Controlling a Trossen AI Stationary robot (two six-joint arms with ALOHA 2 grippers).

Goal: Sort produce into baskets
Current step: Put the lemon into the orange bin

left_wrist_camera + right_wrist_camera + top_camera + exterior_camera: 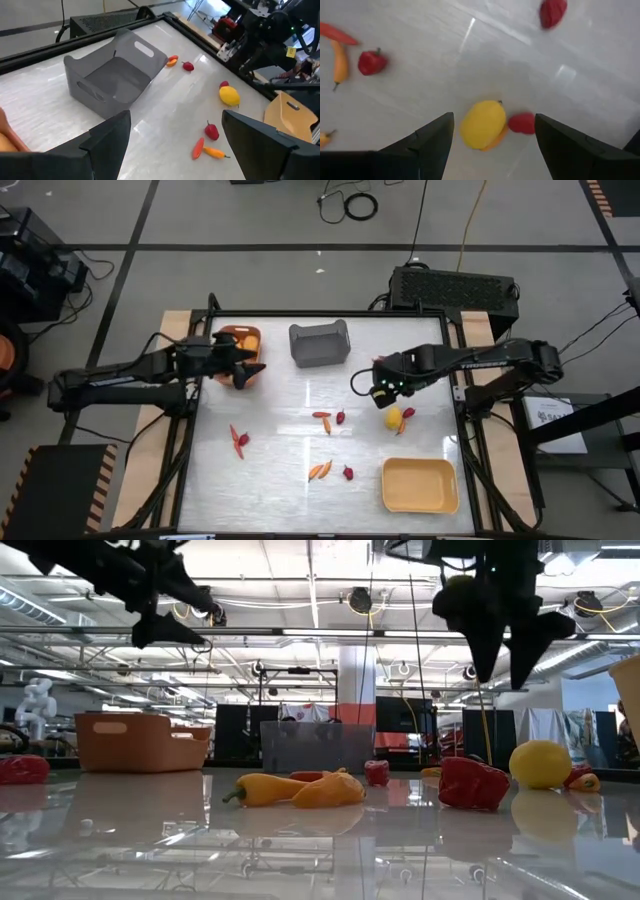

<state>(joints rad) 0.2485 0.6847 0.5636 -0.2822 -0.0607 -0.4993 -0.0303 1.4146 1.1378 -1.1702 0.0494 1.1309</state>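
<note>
Lemon between bin and tray

Both arms are dark, nearly black, built of slim boxy links joined by rounded housings. The left arm enters from the left edge of the high view, the right arm from the right. Small green lights glow on the right arm's wrist at centre right of that view. Thin dark cables loop beside the same wrist. The left gripper and right gripper each have matte black, wedge-shaped fingers that taper toward their tips.
</note>
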